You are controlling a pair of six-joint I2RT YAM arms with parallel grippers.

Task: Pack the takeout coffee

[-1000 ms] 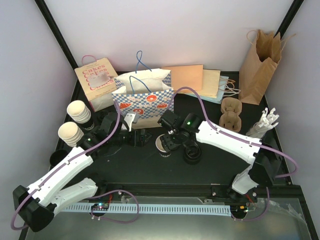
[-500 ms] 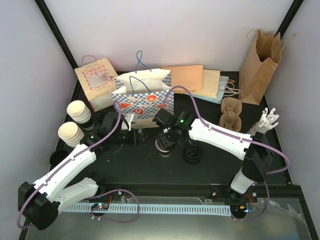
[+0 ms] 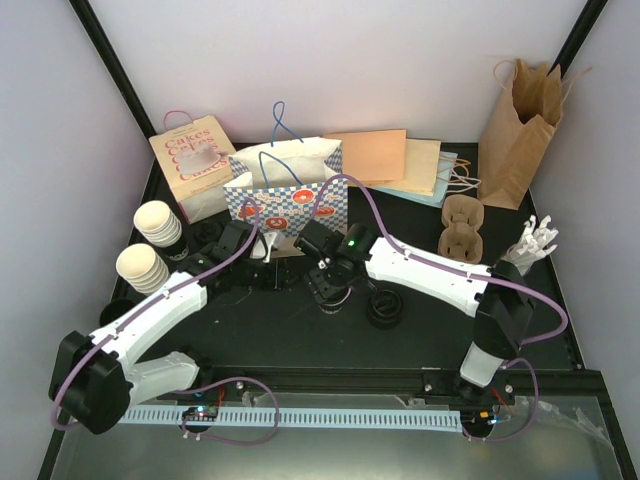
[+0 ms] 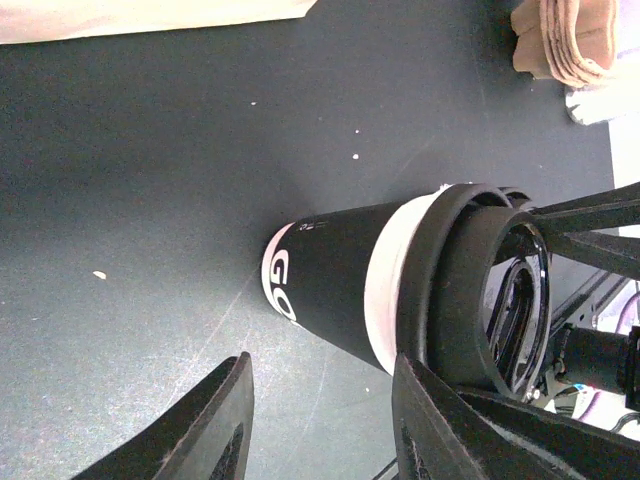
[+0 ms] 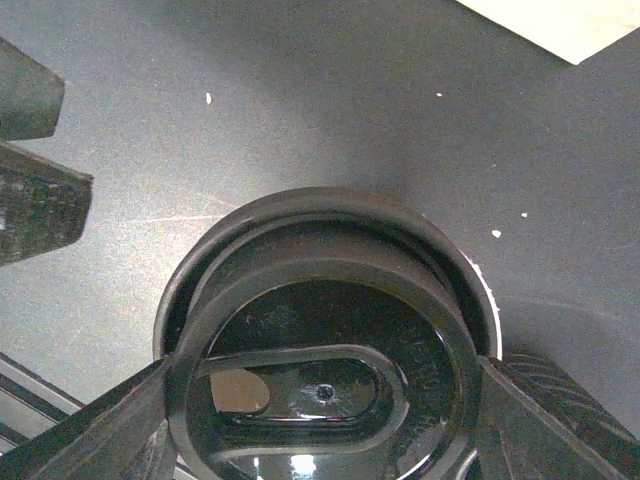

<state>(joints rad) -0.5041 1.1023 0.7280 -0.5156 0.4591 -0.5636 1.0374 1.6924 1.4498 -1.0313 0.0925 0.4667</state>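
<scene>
A takeout coffee cup [image 3: 329, 301] with a black sleeve and white band stands mid-table; the left wrist view shows its side [image 4: 330, 285]. A black lid [image 5: 320, 300] sits at its mouth, also seen edge-on [image 4: 450, 290]. My right gripper [image 3: 328, 278] hangs directly above, shut on the lid's rim [image 5: 320, 390] from both sides. My left gripper [image 3: 280, 272] is just left of the cup well above the table, its jaws [image 4: 322, 368] part open. The left fingertips [image 4: 235, 380] stop short of the sleeve, with bare table between them.
Two stacks of cream paper cups [image 3: 160, 222] [image 3: 140, 268] stand at the left. Spare black lids [image 3: 385, 308] lie right of the cup. A blue-checked gift bag [image 3: 290, 195] stands close behind, with a Cakes bag [image 3: 195, 165], brown bag [image 3: 520, 130] and cardboard carriers [image 3: 462, 225].
My left gripper has moved down to the cup's side and its jaws have narrowed. The right arm has shifted slightly left and back, still holding the lid over the cup.
</scene>
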